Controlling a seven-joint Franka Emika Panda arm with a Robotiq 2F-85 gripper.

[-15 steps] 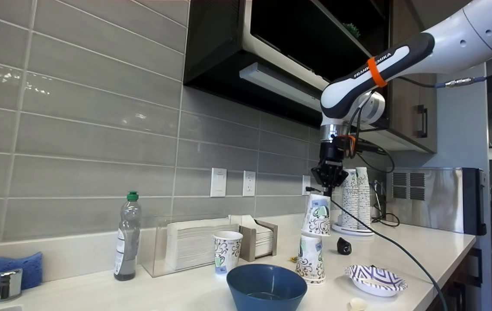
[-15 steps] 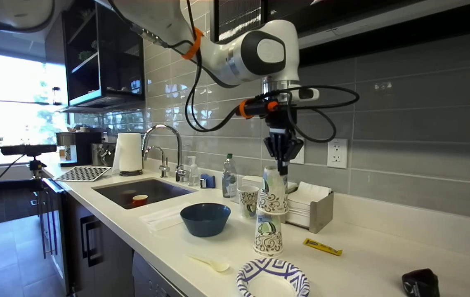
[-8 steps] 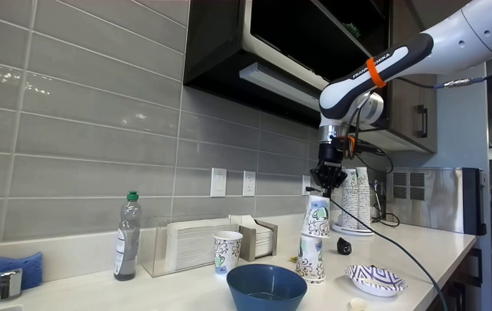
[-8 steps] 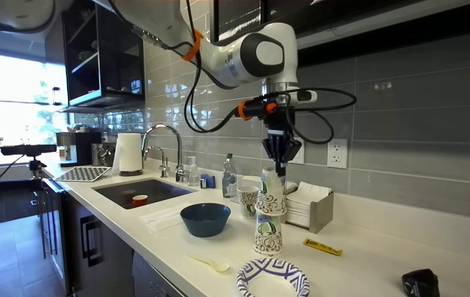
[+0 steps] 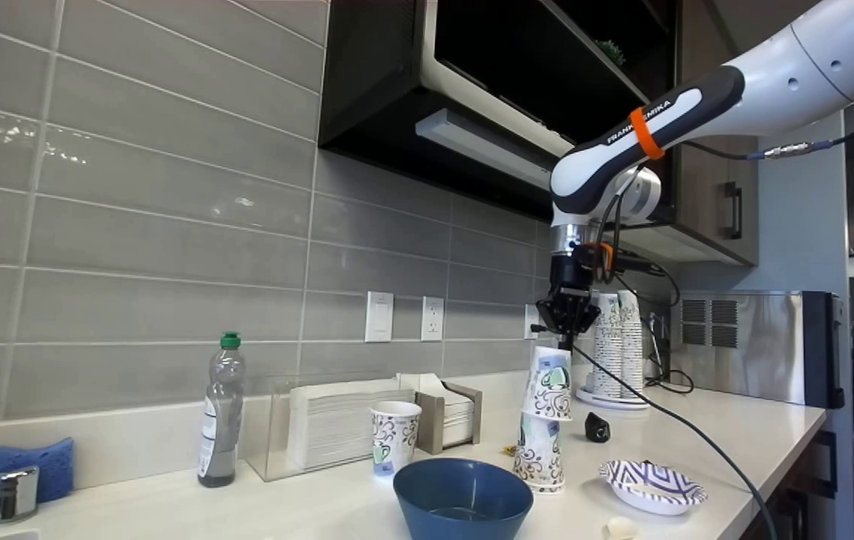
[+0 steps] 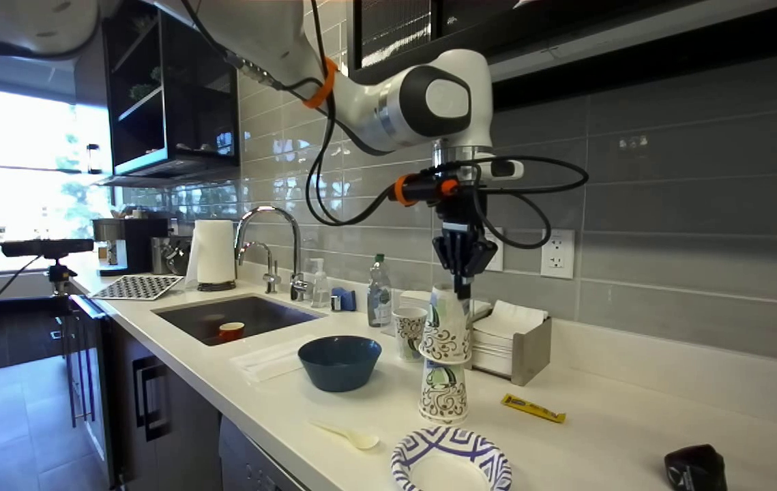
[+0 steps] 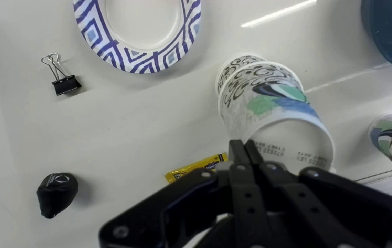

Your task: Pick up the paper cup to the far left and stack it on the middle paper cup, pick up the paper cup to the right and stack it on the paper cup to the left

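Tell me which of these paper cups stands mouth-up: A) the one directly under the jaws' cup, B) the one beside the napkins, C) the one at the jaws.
B: in an exterior view, the upright paper cup beside the napkins shows its open rim on top, while the upper paper cup and lower paper cup widen downward.
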